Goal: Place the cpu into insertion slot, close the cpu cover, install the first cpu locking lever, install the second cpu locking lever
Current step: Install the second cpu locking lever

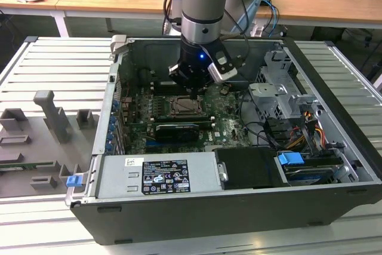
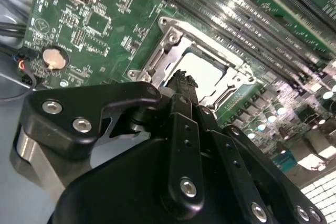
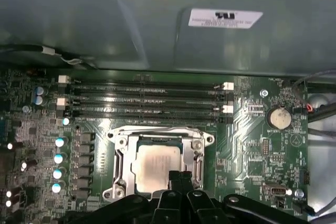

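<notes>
Hand pressed together, black fingertips meeting in a narrow point right at the near edge of the cpu, nothing pinched between them as far as the wrist views show. Cpu lying flat in the insertion slot, pale matte metal top showing through the big window of the cpu cover, which appears folded down over it. Likely light, stiff and smooth on top, with delicate contacts underneath, so best gripped by opposite edges and never pressed on a corner. Cover thin, springy stamped steel, bright and sharp-edged, probably safest pushed on its frame rather than its window. Surrounding green circuit board crowded with small parts, long black memory slots just beyond the socket. Seen from outside, hand hanging low inside the open dark computer case resting on the worktop, directly over the socket.
</notes>
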Controlling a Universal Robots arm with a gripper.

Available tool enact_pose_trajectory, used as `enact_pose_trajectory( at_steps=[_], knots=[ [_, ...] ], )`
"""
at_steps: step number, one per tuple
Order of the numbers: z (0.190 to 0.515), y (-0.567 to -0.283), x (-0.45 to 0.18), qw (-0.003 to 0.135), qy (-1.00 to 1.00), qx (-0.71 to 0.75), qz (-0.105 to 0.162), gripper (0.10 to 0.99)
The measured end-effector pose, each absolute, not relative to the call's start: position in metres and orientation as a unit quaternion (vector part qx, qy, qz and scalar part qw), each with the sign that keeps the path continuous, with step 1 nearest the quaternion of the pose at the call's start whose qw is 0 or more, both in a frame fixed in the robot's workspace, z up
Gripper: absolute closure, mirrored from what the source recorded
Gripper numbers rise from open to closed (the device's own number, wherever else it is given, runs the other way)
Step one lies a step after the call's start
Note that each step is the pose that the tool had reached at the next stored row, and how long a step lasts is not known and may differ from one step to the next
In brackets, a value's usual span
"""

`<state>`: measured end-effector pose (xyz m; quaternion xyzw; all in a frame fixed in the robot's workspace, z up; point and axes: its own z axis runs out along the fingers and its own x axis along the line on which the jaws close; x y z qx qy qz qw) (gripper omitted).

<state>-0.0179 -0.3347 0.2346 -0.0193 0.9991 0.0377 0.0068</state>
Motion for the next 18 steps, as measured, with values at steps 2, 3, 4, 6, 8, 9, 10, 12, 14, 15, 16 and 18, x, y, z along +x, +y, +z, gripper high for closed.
enact_pose_trajectory(
  at_steps=[2, 3, 4, 6, 8, 9, 10, 12, 14, 15, 16, 18],
  knots=[
    [0.235, -0.339, -0.018, 0.007, 0.999, -0.019, 0.038, 0.980],
    [0.235, -0.341, -0.018, 0.007, 0.999, -0.019, 0.038, 0.980],
    [0.235, -0.342, -0.018, 0.007, 0.999, -0.019, 0.038, 0.980],
    [0.236, -0.343, -0.018, 0.007, 0.999, -0.019, 0.038, 0.980],
    [0.238, -0.345, -0.018, 0.007, 0.999, -0.019, 0.038, 0.980],
    [0.238, -0.346, -0.018, 0.007, 0.999, -0.019, 0.038, 0.980],
    [0.238, -0.348, -0.018, 0.007, 0.999, -0.019, 0.038, 0.980],
    [0.238, -0.352, -0.018, 0.007, 0.999, -0.019, 0.038, 0.980],
    [0.237, -0.359, -0.018, 0.007, 0.999, -0.019, 0.038, 0.980],
    [0.237, -0.361, -0.018, 0.007, 0.999, -0.019, 0.038, 0.980],
    [0.237, -0.362, -0.018, 0.007, 0.999, -0.019, 0.038, 0.980],
    [0.237, -0.365, -0.018, 0.004, 0.999, -0.019, 0.039, 0.980]
  ],
)
